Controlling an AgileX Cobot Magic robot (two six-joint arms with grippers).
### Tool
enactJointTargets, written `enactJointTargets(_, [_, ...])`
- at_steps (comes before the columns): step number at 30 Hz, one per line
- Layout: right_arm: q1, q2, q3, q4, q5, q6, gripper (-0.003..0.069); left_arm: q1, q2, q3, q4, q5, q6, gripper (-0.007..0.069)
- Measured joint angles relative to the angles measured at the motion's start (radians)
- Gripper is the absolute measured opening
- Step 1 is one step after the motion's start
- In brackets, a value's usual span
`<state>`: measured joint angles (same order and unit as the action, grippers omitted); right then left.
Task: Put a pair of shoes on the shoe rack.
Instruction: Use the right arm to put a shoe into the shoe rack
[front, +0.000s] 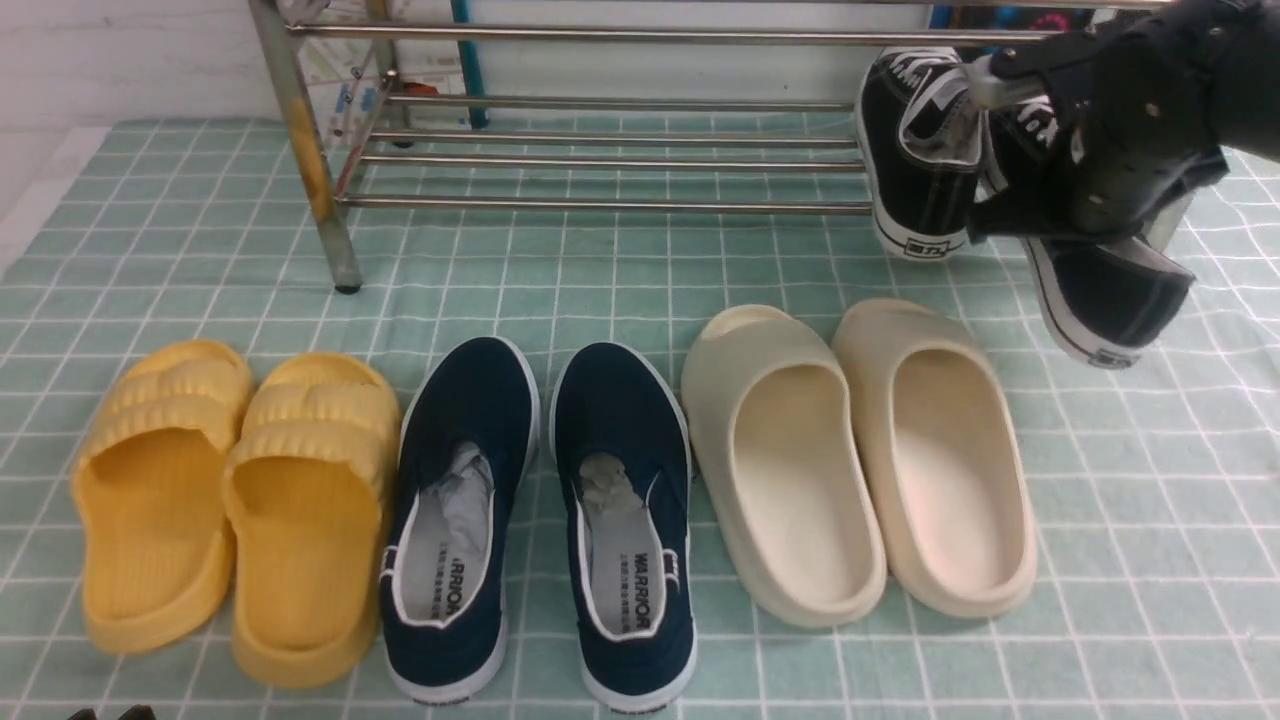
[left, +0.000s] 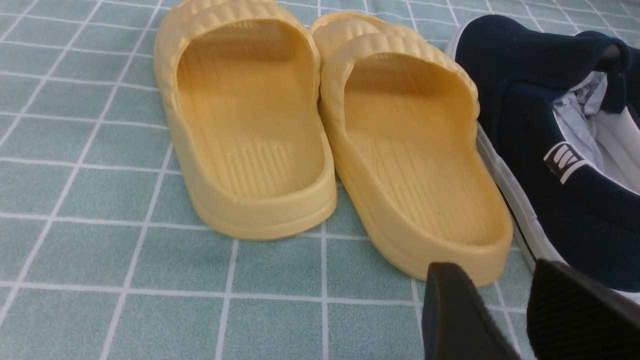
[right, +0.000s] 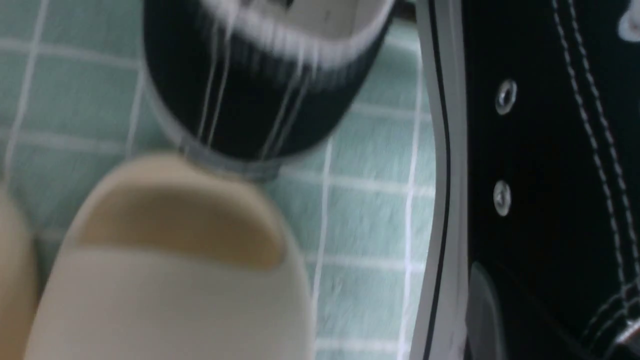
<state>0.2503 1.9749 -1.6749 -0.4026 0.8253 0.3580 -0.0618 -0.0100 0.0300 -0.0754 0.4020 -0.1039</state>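
The right gripper (front: 1095, 150) is blocking most of what I want to see. Its black body is sitting in front of the tilted sneaker (front: 1110, 300), hiding the laces and toe, and its own fingertips are tucked out of sight. The jaws are looking clamped on that sneaker, which is hanging heel-down and rolled onto its side above the green checked mat (front: 1150, 520), just in front of the right end of the shoe rack (front: 600, 205) and not on it. The second sneaker (front: 915, 170) is standing just to its left, heel towards me, its toe angling up at the rack's lower bars and covering their ends. I am not managing to tell whether it is resting on them, or whether the gripper is catching it too. From the right wrist everything is smearing: black canvas with two eyelets up close, a blurred heel, a cream toe. The left gripper (left: 505, 300) is hovering low over the mat with only its two black tips showing, jaws apart with nothing between, by the yellow slippers (front: 230, 510) and navy slip-ons (front: 540, 520). The cream slides (front: 860, 460) are lying just in front of the sneakers.
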Motion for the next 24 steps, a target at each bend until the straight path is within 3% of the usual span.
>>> enactJointTargets(10, [0.0, 0.222, -0.315, -0.093, 0.053, 0.0, 0.0038, 0.0, 0.0, 0.0, 0.0, 0.0, 0.0, 0.0238])
enactJointTargets(18, [0.0, 0.289, -0.381, -0.146, 0.053, 0.002, 0.006, 0.0, 0.0, 0.0, 0.0, 0.0, 0.0, 0.0238])
enactJointTargets(21, [0.0, 0.29, -0.386, -0.15, 0.053, 0.032, 0.0143, 0.0, 0.0, 0.0, 0.0, 0.0, 0.0, 0.0238])
enactJointTargets(24, [0.001, 0.288, -0.389, -0.155, 0.072, 0.042, 0.0274, 0.0, 0.0, 0.0, 0.0, 0.0, 0.0, 0.0238])
